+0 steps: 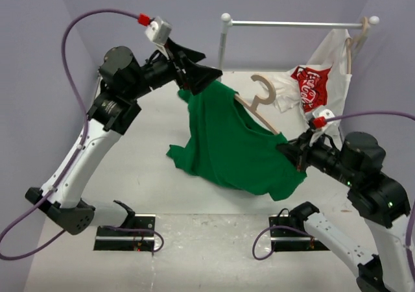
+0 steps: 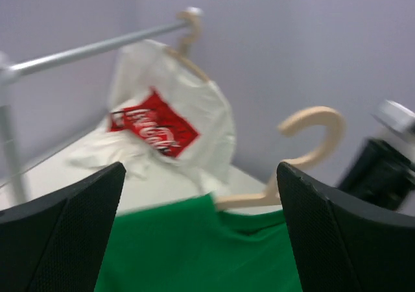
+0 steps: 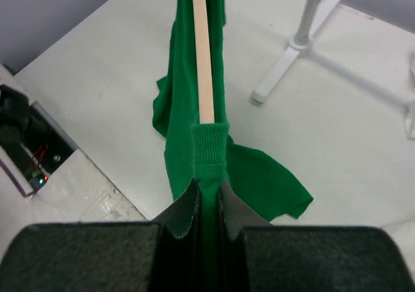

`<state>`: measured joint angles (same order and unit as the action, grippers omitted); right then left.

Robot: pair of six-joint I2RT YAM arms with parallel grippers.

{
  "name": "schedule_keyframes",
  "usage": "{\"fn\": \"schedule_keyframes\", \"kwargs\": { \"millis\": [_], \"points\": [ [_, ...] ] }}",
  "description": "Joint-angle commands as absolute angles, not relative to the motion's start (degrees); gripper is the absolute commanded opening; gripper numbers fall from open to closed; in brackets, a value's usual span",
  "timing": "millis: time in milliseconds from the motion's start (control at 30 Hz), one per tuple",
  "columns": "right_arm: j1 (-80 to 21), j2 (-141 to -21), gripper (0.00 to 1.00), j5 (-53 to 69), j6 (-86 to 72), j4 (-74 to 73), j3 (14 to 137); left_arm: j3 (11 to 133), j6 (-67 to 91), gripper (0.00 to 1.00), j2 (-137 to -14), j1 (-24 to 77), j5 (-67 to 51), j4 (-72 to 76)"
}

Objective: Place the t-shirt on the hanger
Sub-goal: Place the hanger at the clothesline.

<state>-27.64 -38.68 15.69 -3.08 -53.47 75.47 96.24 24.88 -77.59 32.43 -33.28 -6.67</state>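
The green t-shirt (image 1: 227,143) hangs draped over the pale wooden hanger (image 1: 262,91), which is held in the air with its hook poking out at the top. My right gripper (image 1: 290,150) is shut on the hanger's lower end through the shirt cloth. In the right wrist view the gripper (image 3: 209,191) pinches the green shoulder beside the ribbed collar (image 3: 210,149), and the hanger bar (image 3: 204,58) runs away from it. My left gripper (image 1: 194,68) is open at the shirt's upper left. In the left wrist view its gripper (image 2: 200,169) is spread wide, with the shirt (image 2: 201,246) between and the hanger hook (image 2: 318,133) beyond.
A white clothes rail (image 1: 292,24) on a post (image 1: 224,45) stands at the back. A white shirt with a red logo (image 1: 318,78) hangs from it on a second hanger (image 1: 353,42). The rail's foot (image 3: 295,45) rests on the table. Pale lavender walls close in at the back, left and right.
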Motion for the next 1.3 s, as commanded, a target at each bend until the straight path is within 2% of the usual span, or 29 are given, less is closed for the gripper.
{"fn": "schedule_keyframes", "kwargs": {
  "millis": [0, 200, 333, 433, 567, 733, 800, 933, 1267],
  "points": [
    [-27.5, -32.0, 0.00, -6.0, -10.2, -56.5, 79.6, 89.9, 22.6, 1.00, -64.5, 31.9, 12.4, -15.1],
    [-27.5, -36.6, 0.00, -26.5, -8.6, -66.5, 92.7, 78.7, 17.7, 1.00, -53.9, 31.9, 10.9, -18.1],
    [-27.5, -42.0, 0.00, -28.9, -7.3, -66.3, 93.9, 68.6, 14.6, 1.00, -47.7, 31.9, 7.6, -18.6],
    [-26.7, -47.6, 0.00, -30.1, -7.4, -60.3, 90.0, 60.5, 10.9, 1.00, -43.0, 32.0, 2.4, -18.5],
    [-13.2, -53.8, 0.00, -12.7, -9.9, -43.3, 81.4, 53.5, 10.0, 1.00, -39.0, 31.9, -1.8, -22.9],
    [-12.3, -60.3, 0.00, -10.6, -14.3, -32.3, 80.6, 46.5, 8.2, 1.00, -35.4, 31.9, -0.1, -23.8],
    [-12.3, -62.1, 0.00, -10.1, -15.2, -27.4, 81.3, 43.0, 8.3, 1.00, -33.5, 31.9, 3.7, -21.2],
    [-12.1, -65.6, 0.00, -8.2, -15.6, -21.8, 83.2, 38.0, 9.6, 1.00, -31.2, 31.9, 3.7, -18.2],
    [-9.0, -71.6, 0.00, -3.8, -17.2, -16.0, 81.1, 36.4, 10.1, 1.00, -28.4, 32.0, 1.4, -18.0]
  ]
}}
